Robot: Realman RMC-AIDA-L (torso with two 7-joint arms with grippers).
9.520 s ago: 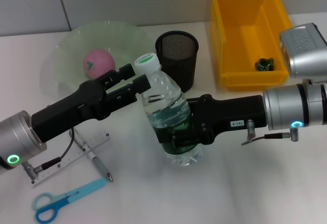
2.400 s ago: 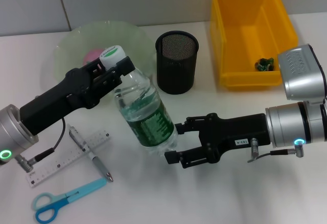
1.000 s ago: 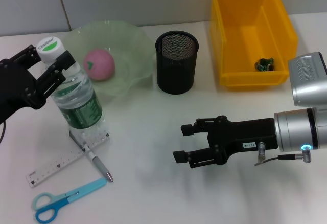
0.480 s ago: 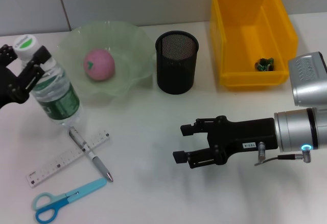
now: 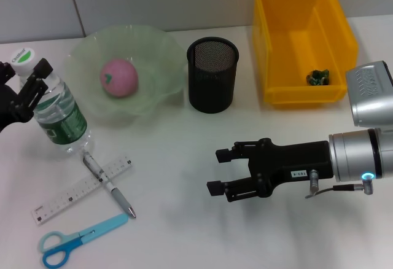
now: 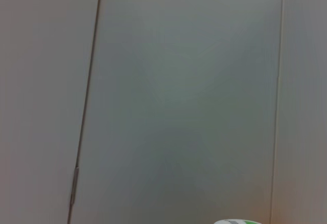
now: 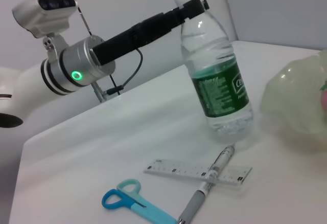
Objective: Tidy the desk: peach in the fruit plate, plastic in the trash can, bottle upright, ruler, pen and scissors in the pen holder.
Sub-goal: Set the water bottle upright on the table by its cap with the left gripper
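Left gripper (image 5: 26, 78) pinching bottle (image 5: 58, 114) neck, bottle upright at 9 o'clock on desk (image 5: 184, 232). Right gripper (image 5: 218, 172) at 5 o'clock, fingers spread, empty.

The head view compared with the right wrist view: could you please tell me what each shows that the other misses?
Only the head view shows the bright yellow plastic trash can, the black wire-mesh pen holder and the open right claw. Only the right wrist view shows the left arm's silver wrist with its green light. Both show the clear green-labelled water bottle upright with the left claw at its neck, the clear plastic ruler, the silver pen, the light blue scissors, the pink round peach and the pale green glass fruit plate.
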